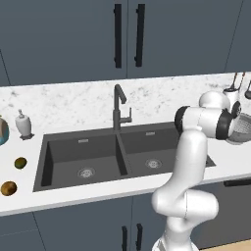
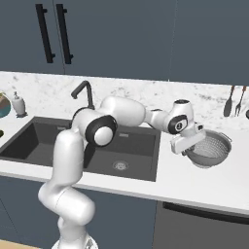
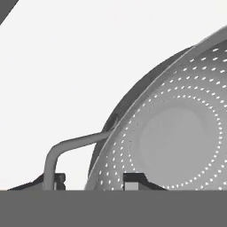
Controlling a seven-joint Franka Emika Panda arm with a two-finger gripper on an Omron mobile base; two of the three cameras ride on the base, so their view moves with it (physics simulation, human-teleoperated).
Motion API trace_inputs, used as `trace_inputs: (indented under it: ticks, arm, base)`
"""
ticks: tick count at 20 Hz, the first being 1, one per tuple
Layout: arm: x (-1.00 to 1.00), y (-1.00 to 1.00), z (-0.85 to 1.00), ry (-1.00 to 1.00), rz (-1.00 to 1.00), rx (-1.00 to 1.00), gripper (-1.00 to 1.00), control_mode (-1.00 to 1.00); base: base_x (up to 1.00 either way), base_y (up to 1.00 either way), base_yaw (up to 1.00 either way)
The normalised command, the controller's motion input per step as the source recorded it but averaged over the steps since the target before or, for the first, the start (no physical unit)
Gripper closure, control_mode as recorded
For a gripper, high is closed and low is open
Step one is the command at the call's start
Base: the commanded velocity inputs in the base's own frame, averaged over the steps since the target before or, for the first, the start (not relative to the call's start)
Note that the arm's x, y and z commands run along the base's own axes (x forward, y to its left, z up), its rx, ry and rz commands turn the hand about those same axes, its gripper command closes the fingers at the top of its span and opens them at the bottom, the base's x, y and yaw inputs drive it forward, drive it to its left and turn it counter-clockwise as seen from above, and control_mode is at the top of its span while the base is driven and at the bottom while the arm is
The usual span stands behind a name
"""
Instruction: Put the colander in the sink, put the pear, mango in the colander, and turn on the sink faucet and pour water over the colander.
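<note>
Left base view first, going left to right: two small round fruits, a greenish one [image 1: 20, 163] and a brownish one [image 1: 8, 188], sit on the counter [image 1: 98, 193] at the far left edge, probably parked there for later. A soap bottle [image 1: 23, 124] stands above them. Next comes the sink [image 1: 63, 169], both basins holding nothing but their drains. The faucet [image 1: 119, 109] stands behind the divider with no water running.

Over at the right, the colander [image 2: 210, 148] is on the counter, well apart from the sink and with nothing in it. The gripper [image 2: 187, 146] is down at its near rim. From the hand view one fingertip [image 3: 135, 181] sits inside the bowl and the other outside by the handle, so I'd say the rim is between them, but I can't tell if they've actually clamped on it. Utensils [image 2: 234, 100] hang at the upper right.
</note>
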Motion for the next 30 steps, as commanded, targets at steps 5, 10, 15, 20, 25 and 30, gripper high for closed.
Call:
trace_inputs:
  ticks: [5, 10, 15, 20, 25, 30]
  arm:
    - [-0.23, 0.18, -0.26, 0.00, 0.00, 0.04, 1.00, -1.00]
    - [-0.31, 0.28, -0.01, 0.00, -0.01, 0.12, 1.00, -1.00]
    - [-0.44, 0.32, 0.12, 0.01, -0.06, 0.21, 1.00, -1.00]
    - [-0.39, 0.50, 0.32, 0.01, -0.01, 0.20, 1.00, -1.00]
    - [-0.56, 0.68, 0.27, 0.00, 0.03, 0.04, 1.00, -1.00]
    - [-0.59, 0.85, 0.22, 0.00, 0.18, 0.00, 1.00, -1.00]
  base:
    - [0.00, 0.00, 0.00]
    - [0.00, 0.00, 0.00]
    - [0.00, 0.00, 0.00]
    - [0.00, 0.00, 0.00]
    - [0.00, 0.00, 0.00]
    - [0.00, 0.00, 0.00]
